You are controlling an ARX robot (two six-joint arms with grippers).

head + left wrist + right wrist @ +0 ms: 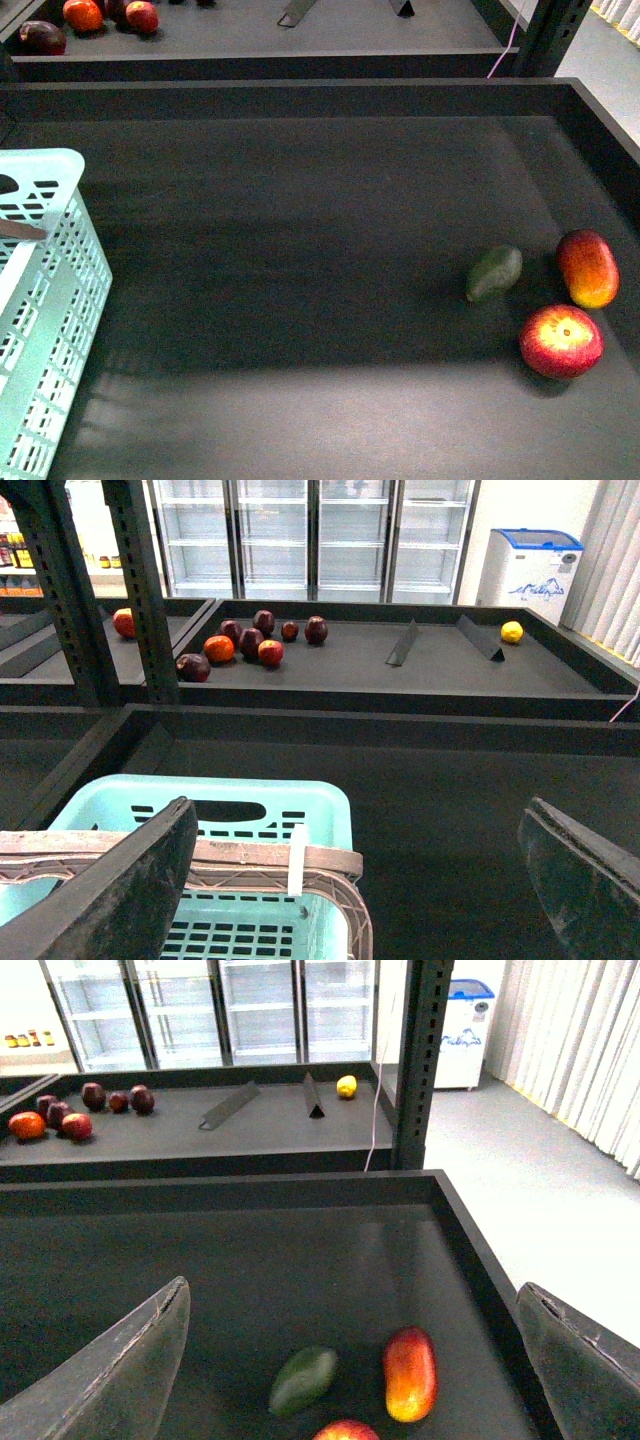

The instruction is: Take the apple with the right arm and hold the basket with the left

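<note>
The red apple with a yellowish patch lies at the right front of the dark tray; in the right wrist view only its top shows at the frame edge. My right gripper hangs open above the fruit, well clear of it. The light blue-green basket stands at the left edge. In the left wrist view the basket and its grey-brown handle lie below my open left gripper, whose left finger is over the handle. Neither arm shows in the front view.
A dark green avocado and an elongated red-orange fruit lie just behind the apple. The tray's right wall runs close beside them. A farther shelf holds several red and dark fruits and a yellow one.
</note>
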